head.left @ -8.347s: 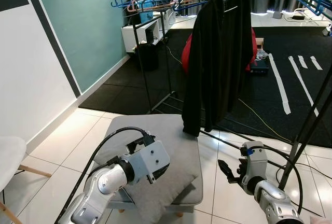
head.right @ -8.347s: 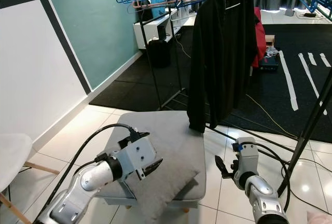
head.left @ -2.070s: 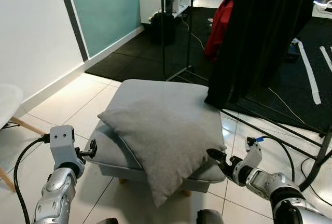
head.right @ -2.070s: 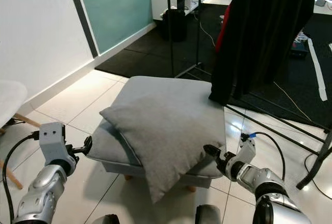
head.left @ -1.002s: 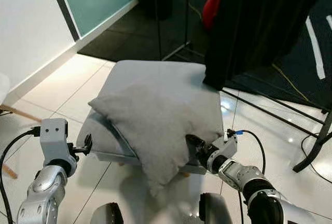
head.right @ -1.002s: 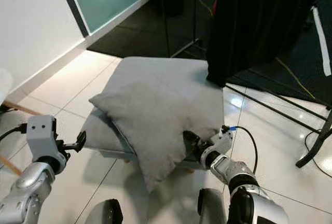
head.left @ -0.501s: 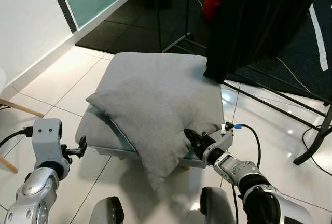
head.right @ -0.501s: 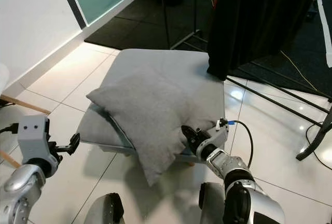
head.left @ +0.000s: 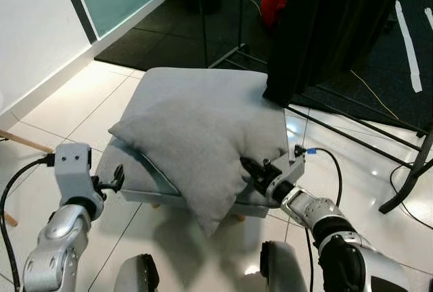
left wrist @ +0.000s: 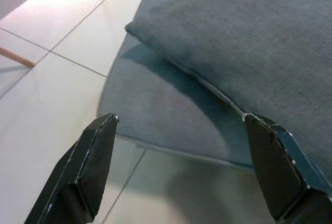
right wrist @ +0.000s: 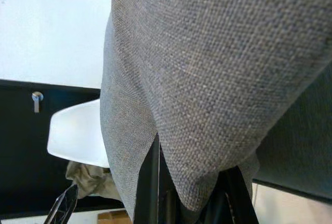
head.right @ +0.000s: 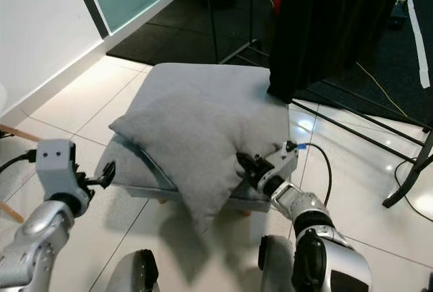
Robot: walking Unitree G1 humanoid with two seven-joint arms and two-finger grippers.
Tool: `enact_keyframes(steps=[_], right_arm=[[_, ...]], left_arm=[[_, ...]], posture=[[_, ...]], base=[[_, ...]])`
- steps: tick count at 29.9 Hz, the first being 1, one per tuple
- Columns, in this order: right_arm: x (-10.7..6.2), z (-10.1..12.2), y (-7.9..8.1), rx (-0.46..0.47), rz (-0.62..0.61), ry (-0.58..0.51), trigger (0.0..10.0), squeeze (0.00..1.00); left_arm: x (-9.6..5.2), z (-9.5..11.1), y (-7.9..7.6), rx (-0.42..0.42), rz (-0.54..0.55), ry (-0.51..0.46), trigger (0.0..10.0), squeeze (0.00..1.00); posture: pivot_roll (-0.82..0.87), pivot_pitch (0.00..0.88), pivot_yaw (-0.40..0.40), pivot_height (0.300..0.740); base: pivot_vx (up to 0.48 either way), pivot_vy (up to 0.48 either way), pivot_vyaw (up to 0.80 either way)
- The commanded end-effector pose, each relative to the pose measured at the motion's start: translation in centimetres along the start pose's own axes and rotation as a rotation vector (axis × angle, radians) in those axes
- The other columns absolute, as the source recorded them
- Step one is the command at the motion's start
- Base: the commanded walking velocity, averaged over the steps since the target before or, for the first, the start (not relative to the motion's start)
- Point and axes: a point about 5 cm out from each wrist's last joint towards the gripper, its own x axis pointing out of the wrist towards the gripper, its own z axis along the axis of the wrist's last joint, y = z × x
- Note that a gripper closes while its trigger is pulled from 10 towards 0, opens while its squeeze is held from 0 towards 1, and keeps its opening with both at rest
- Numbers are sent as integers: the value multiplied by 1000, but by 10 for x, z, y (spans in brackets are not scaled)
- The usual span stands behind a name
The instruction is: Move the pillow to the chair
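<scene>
Silver right arm is reaching low, its right gripper pinching the grey pillow lying on the footstool. Left gripper is hovering wide open beside the stool's edge.

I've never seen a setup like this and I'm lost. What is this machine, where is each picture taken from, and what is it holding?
It is a walking humanoid robot with two silver arms, each ending in a gripper of two black fingers. The two wide pictures come from cameras in its head, looking down; the two close-ups come from cameras on its wrists. A grey pillow lies on a grey footstool on the tiled floor. The right gripper is closed on the pillow's near corner. The left gripper hangs open beside the footstool, touching nothing. Black clothes hang on a rack behind.
</scene>
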Motion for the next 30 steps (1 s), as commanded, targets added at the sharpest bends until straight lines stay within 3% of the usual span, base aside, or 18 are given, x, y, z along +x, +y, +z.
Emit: enact_keyframes(steps=[1,8,15,30], right_arm=[[3,14,10,-60,41,-24,0,0],[4,33,21,-137,49,-50,0,0],[7,49,35,-284,53,-96,0,0],[9,53,43,-386,88,-77,0,0]], left_arm=[[2,-6,-1,-9,13,16,10000,0],[11,-4,-9,-35,5,-4,10000,0],[19,-2,-17,-64,3,-24,10000,0],[28,-10,-26,-78,-2,-14,10000,0]], posture=[[-25,151,5,435],[-41,128,-14,435],[-66,103,-28,435],[-130,79,-37,469]], base=[[0,0,0],[0,0,0],[0,0,0],[0,0,0]])
